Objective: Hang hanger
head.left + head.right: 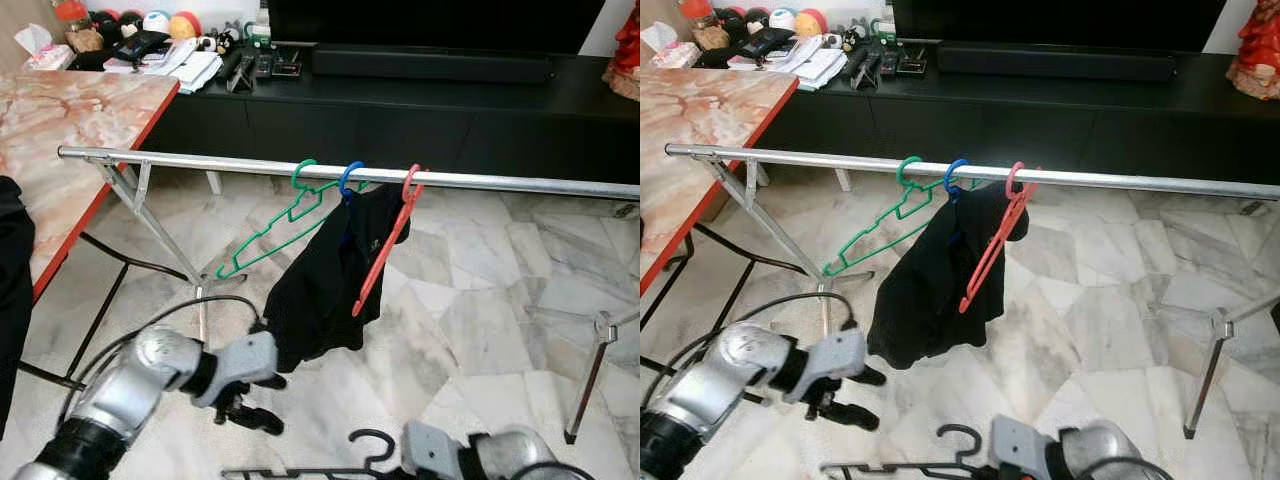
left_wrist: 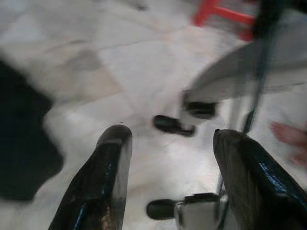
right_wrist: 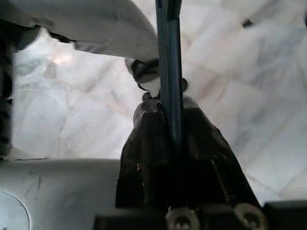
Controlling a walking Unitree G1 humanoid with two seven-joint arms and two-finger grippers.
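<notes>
A silver rail [image 1: 500, 182] crosses the view on a folding rack. On it hang a green hanger [image 1: 285, 218], a blue hanger [image 1: 350, 177] carrying a black garment [image 1: 325, 285], and a red hanger [image 1: 392, 235]. Low in front of the rack, my right gripper [image 3: 165, 103] is shut on the bar of a black hanger [image 1: 372, 441], whose hook points up. My left gripper [image 1: 272, 402] is open and holds nothing. It hovers just below the garment's hem, to the left of the black hanger. Its fingers [image 2: 110, 177] are spread over the floor.
The rack's crossed legs [image 1: 160, 235] stand at the left and another leg [image 1: 590, 380] at the right. A marble-topped table with a red edge [image 1: 70, 120] is on the left. A black TV cabinet [image 1: 400, 115] runs behind. A cable [image 1: 150, 320] loops near my left arm.
</notes>
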